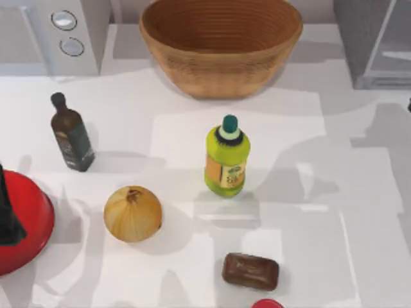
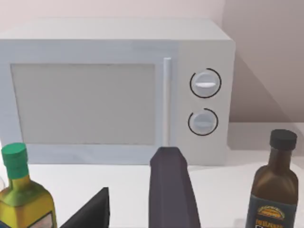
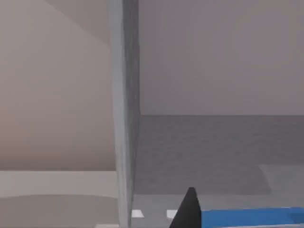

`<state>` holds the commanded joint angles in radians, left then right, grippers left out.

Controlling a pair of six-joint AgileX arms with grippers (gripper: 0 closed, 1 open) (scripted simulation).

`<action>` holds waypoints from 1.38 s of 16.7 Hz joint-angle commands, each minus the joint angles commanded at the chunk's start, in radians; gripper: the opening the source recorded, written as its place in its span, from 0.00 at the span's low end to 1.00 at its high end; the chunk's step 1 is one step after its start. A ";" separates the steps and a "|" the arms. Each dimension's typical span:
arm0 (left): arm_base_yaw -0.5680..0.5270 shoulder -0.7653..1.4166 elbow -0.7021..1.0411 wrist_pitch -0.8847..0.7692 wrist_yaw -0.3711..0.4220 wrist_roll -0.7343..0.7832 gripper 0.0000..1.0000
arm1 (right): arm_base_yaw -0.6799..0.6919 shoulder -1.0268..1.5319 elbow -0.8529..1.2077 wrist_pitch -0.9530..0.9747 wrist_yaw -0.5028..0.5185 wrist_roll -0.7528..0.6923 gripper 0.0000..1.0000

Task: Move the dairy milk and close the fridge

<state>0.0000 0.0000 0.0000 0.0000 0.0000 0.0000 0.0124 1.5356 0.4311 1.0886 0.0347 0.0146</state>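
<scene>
— Dark fingertip (image 3: 189,211) of the right gripper is seen hard against a blue strip, probably the dairy milk's (image 3: 251,217) top; whether it is clasped cannot be told.

— And the fridge (image 1: 372,38)?

— It is found at the table's far right corner, door panel swung open.

— What could go wrong?

— The carton could be knocked against the grey wall. The left gripper (image 2: 135,204) is parked, fingers spread, before the microwave (image 2: 114,90).

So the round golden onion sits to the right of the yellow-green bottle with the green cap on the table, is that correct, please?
Not quite: the round golden onion sits to the left of the yellow-green bottle with the green cap, and nearer the table's front edge, as the top view shows. Both do stand on the white table.
</scene>
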 joint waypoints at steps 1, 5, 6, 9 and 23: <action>0.000 0.000 0.000 0.000 0.000 0.000 1.00 | -0.005 0.024 0.033 -0.021 -0.006 -0.003 0.00; 0.000 0.000 0.000 0.000 0.000 0.000 1.00 | -0.044 0.174 0.271 -0.167 -0.042 -0.018 0.00; 0.000 0.000 0.000 0.000 0.000 0.000 1.00 | -0.058 0.221 0.350 -0.217 -0.052 -0.022 0.00; 0.000 0.000 0.000 0.000 0.000 0.000 1.00 | -0.102 0.369 0.595 -0.386 -0.081 -0.032 0.00; 0.000 0.000 0.000 0.000 0.000 0.000 1.00 | -0.183 0.618 0.959 -0.701 -0.128 -0.048 0.00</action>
<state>0.0000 0.0000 0.0000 0.0000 0.0000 0.0000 -0.1707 2.1533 1.3904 0.3876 -0.0932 -0.0336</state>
